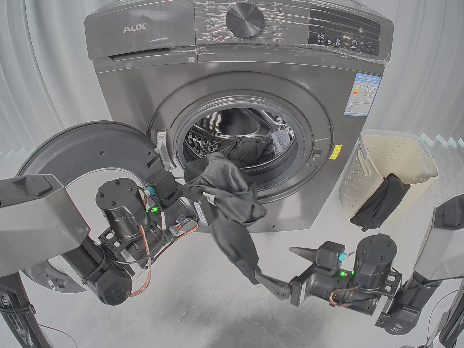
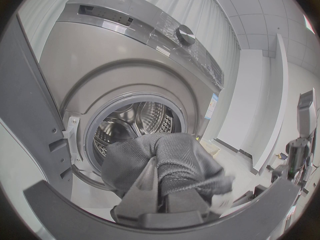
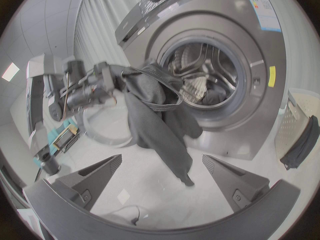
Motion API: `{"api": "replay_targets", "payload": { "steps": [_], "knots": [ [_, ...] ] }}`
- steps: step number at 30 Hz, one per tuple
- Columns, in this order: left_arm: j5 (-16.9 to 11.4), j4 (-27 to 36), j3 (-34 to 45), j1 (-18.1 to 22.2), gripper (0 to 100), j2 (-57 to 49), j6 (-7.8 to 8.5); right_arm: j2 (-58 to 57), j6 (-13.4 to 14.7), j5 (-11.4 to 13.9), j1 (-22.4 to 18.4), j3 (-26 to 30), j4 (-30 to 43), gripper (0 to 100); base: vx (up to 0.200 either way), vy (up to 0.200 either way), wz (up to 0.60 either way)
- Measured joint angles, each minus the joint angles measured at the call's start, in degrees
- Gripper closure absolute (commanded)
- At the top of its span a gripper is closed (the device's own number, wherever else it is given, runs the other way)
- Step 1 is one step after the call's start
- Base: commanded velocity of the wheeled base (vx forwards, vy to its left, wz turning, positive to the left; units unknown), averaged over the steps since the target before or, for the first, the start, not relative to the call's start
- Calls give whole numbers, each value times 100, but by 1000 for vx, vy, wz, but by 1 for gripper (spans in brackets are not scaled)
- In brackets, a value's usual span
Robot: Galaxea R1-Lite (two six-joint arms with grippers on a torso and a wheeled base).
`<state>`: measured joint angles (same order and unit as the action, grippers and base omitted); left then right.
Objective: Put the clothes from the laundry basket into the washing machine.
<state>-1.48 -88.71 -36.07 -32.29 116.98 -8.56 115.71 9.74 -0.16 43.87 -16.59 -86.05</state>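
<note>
We see a grey front-loading washing machine [image 1: 232, 73] with its round door [image 1: 82, 151] swung wide open to its left side and the drum [image 1: 241, 122] exposed. A cream laundry basket [image 1: 415, 165] stands on the floor just beside the machine's right side, with a dark garment [image 1: 382, 201] draped over its front rim. Another dark piece of clothing [image 1: 249, 148] already lies inside the drum, near the mouth. In front of the machine's opening, at its lower left edge, hangs a long grey garment [image 1: 227, 189]. Its upper part is bunched at the mouth of the drum, and its long axis runs nearly straight down towards the floor. The left gripper [image 1: 202, 208], in front of the machine between door and opening, has its fingers [image 2: 146, 180] clamped on this garment's upper part. The right gripper [image 1: 274, 262] sits lower, in front of the machine's base, with its fingers [image 3: 100, 170] spread apart and holding nothing. The garment's tail dangles down to between them, and we cannot tell whether it touches them. We judge that the coming move turns on this: the bulk lies just ahead of the left fingers, towards the drum, so the left arm is nearer for pushing it in, while the right is placed to lift the trailing tail.
</note>
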Motion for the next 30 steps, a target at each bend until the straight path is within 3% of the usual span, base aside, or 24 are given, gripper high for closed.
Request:
{"api": "replay_targets", "payload": {
  "steps": [4, 8, 12, 16, 21, 27, 30],
  "knots": [
    [-40, -7, 300, -106, 100, -265, -37, -4, 22, 179, 130, 631, -148, 0, 0, 0, 0],
    [-52, -5, 601, -222, 100, -477, -33, -6, 95, 207, 174, 811, -200, 0, 0, 0, 0],
    [9, -5, 833, -273, 100, -631, -17, -13, 230, 34, 2, 469, -230, 0, 0, 0, 0],
    [121, -2, 1069, -265, 100, -806, -6, -22, 397, -361, -352, 102, -244, 0, 0, 0, 0],
    [169, 2, 1159, -183, 100, -918, 29, -28, 427, -460, -650, -107, -244, 0, 40, 0, 0],
    [180, 6, 1196, -166, 100, -857, 54, -22, 440, -553, -736, -221, -244, 0, 200, 0, 0],
    [194, 6, 1190, -185, 100, -811, 139, -15, 440, -558, -758, -236, -244, 0, 0, 0, 0]
  ]
}}
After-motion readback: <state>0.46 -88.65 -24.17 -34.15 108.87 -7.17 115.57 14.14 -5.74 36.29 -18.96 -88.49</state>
